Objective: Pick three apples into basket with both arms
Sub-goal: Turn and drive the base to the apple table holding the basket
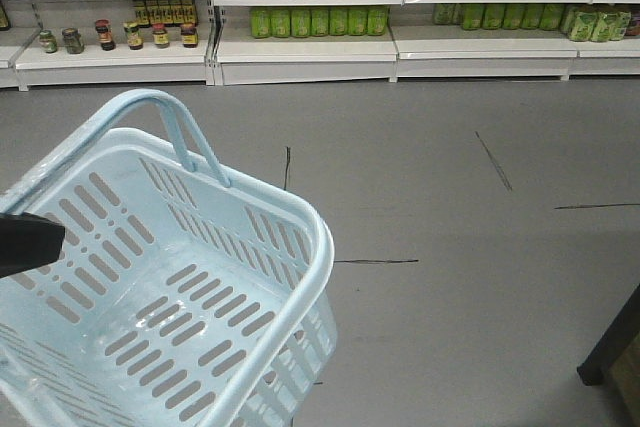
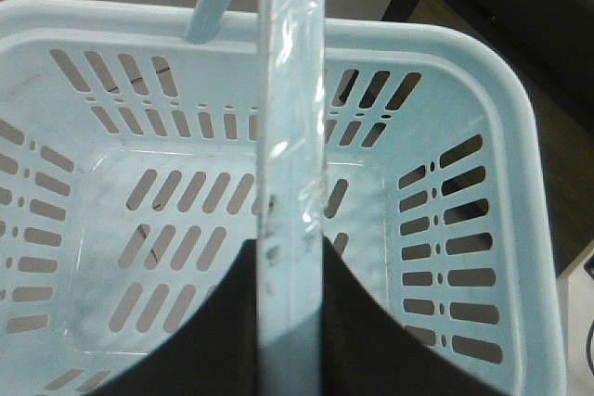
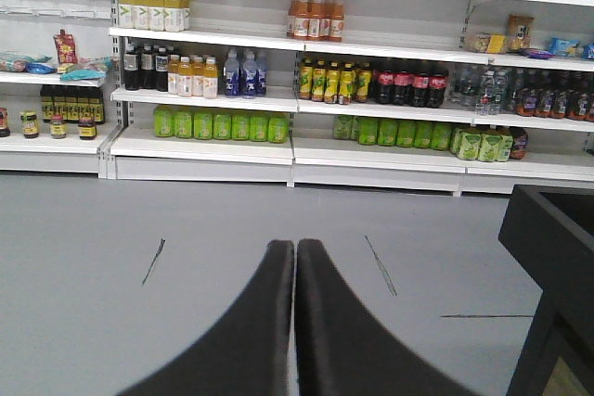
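left claw [image 2: 291, 261] clamped on basket [image 1: 290, 209] hoop handle [image 2: 295, 118] | right claw [image 3: 295, 257] closed, empty | basket likely light, stiff, slick plastic, swings; hold handle mid-span | no apples seen

No words or nos. can be read here. Labels on the bottles [image 3: 221, 124] & jars [image 1: 105, 35] on the shop shelves [image 3: 200, 146] are too small & blurry to make out
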Available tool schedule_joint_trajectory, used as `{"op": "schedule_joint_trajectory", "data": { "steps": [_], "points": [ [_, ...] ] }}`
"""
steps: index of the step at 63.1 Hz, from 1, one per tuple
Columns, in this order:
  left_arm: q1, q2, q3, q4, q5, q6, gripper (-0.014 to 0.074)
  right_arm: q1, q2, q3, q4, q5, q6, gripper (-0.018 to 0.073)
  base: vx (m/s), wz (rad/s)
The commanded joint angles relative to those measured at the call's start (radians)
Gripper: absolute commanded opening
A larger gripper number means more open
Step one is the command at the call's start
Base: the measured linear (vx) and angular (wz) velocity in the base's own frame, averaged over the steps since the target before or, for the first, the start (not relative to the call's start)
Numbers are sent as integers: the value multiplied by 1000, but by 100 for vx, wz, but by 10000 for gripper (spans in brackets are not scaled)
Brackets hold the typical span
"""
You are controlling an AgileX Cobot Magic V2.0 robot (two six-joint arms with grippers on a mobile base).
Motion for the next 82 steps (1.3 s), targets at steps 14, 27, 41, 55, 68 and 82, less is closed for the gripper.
{"op": "schedule_joint_trajectory", "data": {
  "steps": [14, 27, 41, 55, 68, 82],
  "points": [
    [-2, -9, -26, -41, -77, -6, -8, -5, -8, 9, -3, -73, -11, -3, 20, -7],
    [-2, -9, -26, -41, -77, -6, -8, -5, -8, 9, -3, -73, -11, -3, 18, -13],
    [-2, -9, -26, -41, -77, -6, -8, -5, -8, 9, -3, -73, -11, -3, 15, -24],
    [-2, -9, -26, -41, -77, -6, -8, -5, -8, 9, -3, -73, -11, -3, 14, -38],
    [-2, -9, -26, -41, -77, -6, -8, -5, -8, 9, -3, -73, -11, -3, 13, -49],
    [-2, -9, -26, -41, -77, -6, -8, -5, -8, 9, -3, -73, -11, -3, 12, -48]
  ]
}}
